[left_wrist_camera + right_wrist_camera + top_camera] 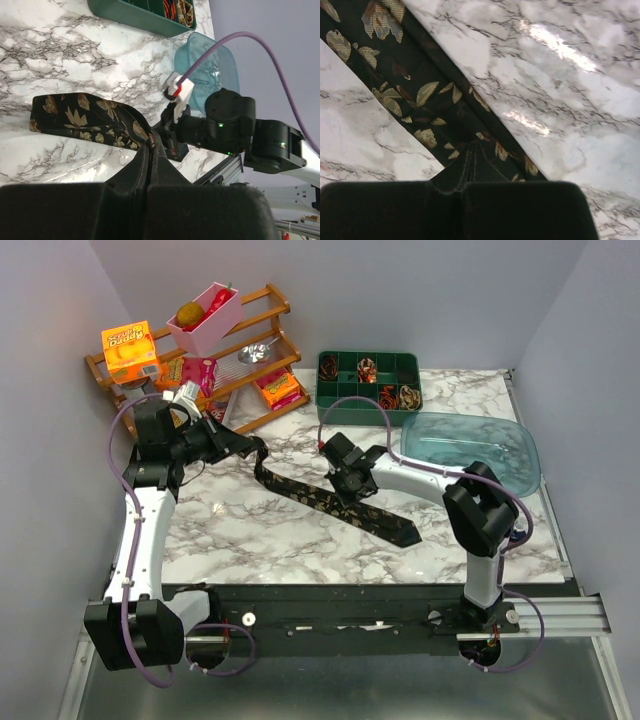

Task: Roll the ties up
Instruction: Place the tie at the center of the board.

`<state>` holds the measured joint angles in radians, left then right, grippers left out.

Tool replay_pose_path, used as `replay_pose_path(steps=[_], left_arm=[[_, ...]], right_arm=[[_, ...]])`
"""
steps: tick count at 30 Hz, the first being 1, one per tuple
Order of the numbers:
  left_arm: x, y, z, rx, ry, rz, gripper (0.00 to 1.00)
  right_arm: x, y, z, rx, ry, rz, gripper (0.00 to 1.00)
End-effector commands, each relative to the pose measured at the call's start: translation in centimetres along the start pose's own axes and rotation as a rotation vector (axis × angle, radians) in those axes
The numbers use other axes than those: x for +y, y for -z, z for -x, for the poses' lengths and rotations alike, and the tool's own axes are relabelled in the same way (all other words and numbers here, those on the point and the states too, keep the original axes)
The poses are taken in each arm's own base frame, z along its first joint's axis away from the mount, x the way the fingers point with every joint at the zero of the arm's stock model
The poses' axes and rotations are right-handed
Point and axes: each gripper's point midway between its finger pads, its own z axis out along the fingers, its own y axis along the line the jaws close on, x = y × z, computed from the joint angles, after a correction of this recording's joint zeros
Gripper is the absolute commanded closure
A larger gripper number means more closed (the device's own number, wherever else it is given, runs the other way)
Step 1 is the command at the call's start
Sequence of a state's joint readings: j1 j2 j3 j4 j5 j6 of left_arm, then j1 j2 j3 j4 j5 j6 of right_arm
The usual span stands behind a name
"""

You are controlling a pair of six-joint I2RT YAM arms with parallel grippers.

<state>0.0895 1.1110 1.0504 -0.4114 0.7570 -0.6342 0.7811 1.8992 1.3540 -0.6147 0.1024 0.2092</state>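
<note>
With the tie (300, 492) lying diagonally across the middle of the table (240, 530), the left tool (150, 146), clenched on its folded far-left end, should wind tight, even coils toward the right tool (472, 149), which is clenched shut with its tips on the tie's middle.

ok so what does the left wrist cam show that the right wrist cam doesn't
Only left wrist: the green compartment tray, the blue tub and the right arm. Only right wrist: nothing new, just a closer look at the leaf pattern. Both: the dark gold-patterned tie on the marble table, each arm's own jaws shut on it.
</note>
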Motion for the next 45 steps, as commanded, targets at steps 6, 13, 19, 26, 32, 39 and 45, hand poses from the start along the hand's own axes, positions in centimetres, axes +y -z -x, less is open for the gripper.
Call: replay_pose_path(steps=[6,13,19,26,32,39,45], left_arm=[[-1.4,0.0,0.4,0.001,-0.007,-0.06,1.0],[-2.2,0.2,0.7,-0.005,0.0,-0.084,1.0],[-2.3,0.3,0.4,-0.004,0.038,-0.096,1.0],[-1.6,0.4,-0.5,0.007,0.089,-0.086,1.0],[0.6,0.8,-1.0,-0.005,0.149,-0.031,1.0],[3.9,0.9,-1.9,-0.03,0.258,0.056,1.0],[6.9,1.0,-2.5,-0.058,0.306,0.154,1.0]], right_arm=[[1.2,-3.0,-3.0,0.126,0.032,0.017,0.99],[-1.3,-2.7,-8.6,0.276,0.053,-0.091,0.99],[-4.0,-1.0,-11.9,0.369,0.058,-0.214,0.99],[-5.3,0.3,-13.7,0.406,0.068,-0.273,0.99],[-5.4,1.1,-13.0,0.373,0.055,-0.273,0.99],[-2.5,3.4,-6.1,0.138,0.006,-0.124,0.99],[0.0,4.9,-0.6,-0.016,0.006,-0.009,0.99]])
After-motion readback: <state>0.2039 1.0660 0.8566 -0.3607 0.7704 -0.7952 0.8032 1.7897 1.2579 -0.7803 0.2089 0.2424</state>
